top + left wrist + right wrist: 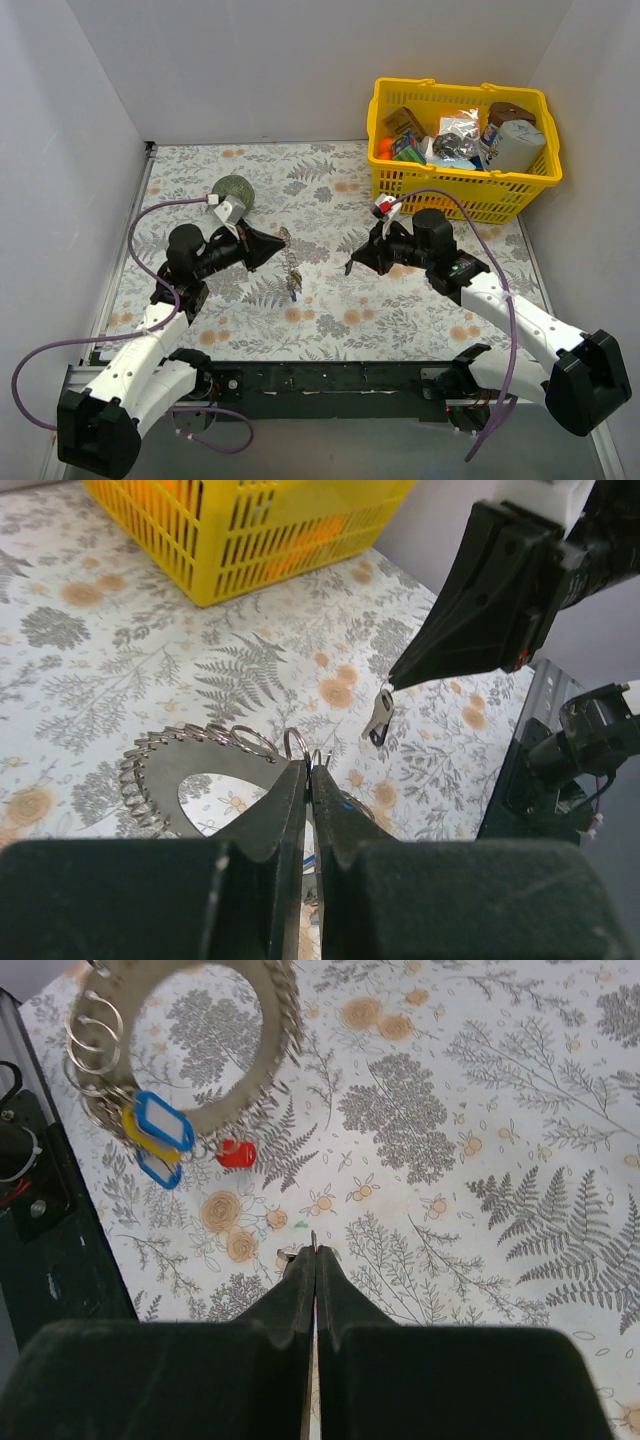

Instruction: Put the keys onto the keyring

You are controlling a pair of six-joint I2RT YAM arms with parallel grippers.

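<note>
While the left gripper (308,772) pinches the keyring (170,770) well clear of the yellow basket (400,190), the right gripper (354,267) clamps a key (378,718) nearer that basket; next, I judge, the key needs threading onto a loop (295,744).

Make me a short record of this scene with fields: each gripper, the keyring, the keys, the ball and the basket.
left gripper: jaws shut on a small loop of the keyring
right gripper: jaws shut, small key hanging at the tip
keys on the keyring: blue, yellow and red heads
green ball: just beyond the left gripper
yellow basket: far right corner, full
</note>
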